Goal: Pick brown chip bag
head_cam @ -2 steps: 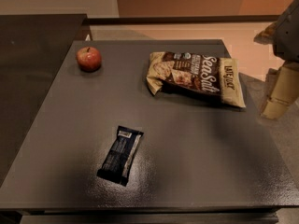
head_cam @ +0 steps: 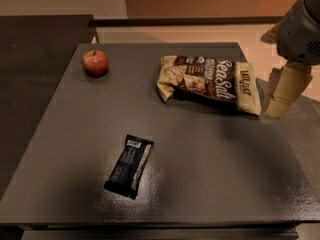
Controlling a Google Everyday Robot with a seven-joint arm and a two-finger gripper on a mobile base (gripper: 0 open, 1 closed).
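Note:
The brown chip bag (head_cam: pixel 210 81) lies flat on the dark grey table (head_cam: pixel 210 174), at the back right. It has a dark brown centre, tan ends and white "Sea Salt" script. My gripper (head_cam: pixel 281 101) hangs at the right edge of the camera view, just right of the bag's right end and above the table's right edge. It holds nothing that I can see.
A red apple (head_cam: pixel 95 63) sits at the table's back left. A small dark navy bar wrapper (head_cam: pixel 129 165) lies at the front centre-left. A dark counter (head_cam: pixel 35 59) adjoins the table on the left. Tan floor shows behind.
My gripper has shifted slightly left, closer to the bag's right end. The bag, apple and wrapper have not moved.

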